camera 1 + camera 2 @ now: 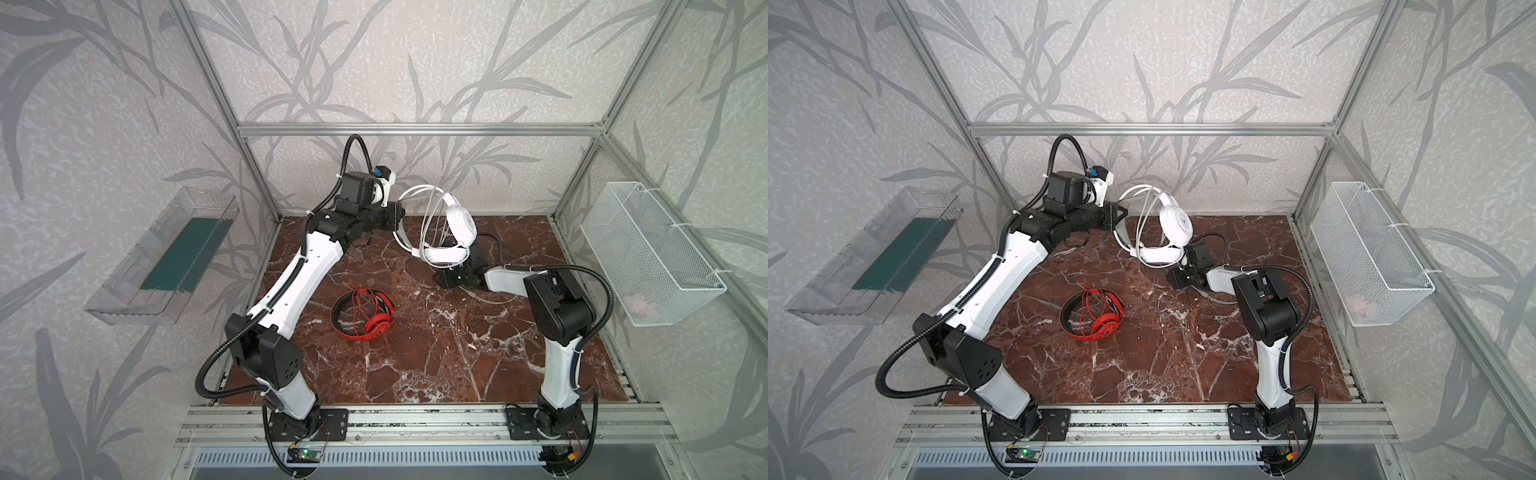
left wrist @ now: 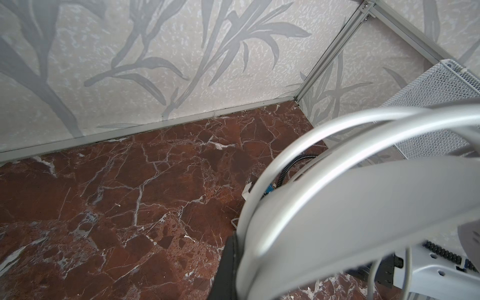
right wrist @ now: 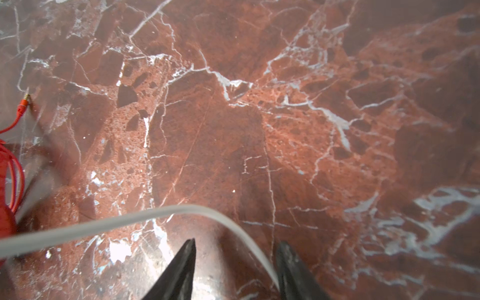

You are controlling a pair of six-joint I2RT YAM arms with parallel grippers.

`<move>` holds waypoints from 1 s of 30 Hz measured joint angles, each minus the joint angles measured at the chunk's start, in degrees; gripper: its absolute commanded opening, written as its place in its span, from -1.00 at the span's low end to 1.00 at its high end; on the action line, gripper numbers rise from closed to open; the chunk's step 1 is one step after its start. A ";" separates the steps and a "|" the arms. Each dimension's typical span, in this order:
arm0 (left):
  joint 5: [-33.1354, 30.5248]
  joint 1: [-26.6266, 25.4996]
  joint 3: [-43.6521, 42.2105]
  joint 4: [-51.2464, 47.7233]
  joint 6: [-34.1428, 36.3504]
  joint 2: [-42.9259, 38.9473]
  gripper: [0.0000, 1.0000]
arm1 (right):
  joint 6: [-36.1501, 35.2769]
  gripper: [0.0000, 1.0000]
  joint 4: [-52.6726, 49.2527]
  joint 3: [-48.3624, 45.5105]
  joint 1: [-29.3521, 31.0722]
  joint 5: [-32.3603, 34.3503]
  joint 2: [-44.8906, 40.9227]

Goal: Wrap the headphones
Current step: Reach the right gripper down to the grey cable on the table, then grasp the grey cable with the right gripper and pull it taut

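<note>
The left gripper (image 1: 400,210), shut on their band, holds the white headphones (image 1: 460,222) above the back of the tabletop (image 1: 415,365), with their cable (image 3: 155,215) running unclamped between the parted jaws of the right gripper (image 3: 237,245) just beneath.

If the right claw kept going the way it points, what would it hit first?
Likely the white cable crossing just ahead of the right gripper; behind it, the marble tabletop. Depth is unclear.
</note>
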 measured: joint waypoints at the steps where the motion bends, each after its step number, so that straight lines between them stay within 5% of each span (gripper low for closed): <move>1: -0.09 0.00 0.02 -0.04 0.00 0.00 -1.00 | 0.09 0.02 0.02 0.00 0.00 0.15 0.02; 9: -0.24 0.00 0.13 -0.63 0.00 0.00 -1.00 | 0.15 0.08 -1.44 1.68 0.00 1.36 0.59; 16: -0.22 0.07 0.72 -0.79 -0.09 -0.02 -1.00 | 0.42 -0.05 -2.34 3.98 0.24 1.09 2.38; 30: -0.74 1.53 0.76 -0.96 -1.53 -0.02 -1.00 | 2.78 -0.99 6.49 -3.72 2.08 -4.33 0.81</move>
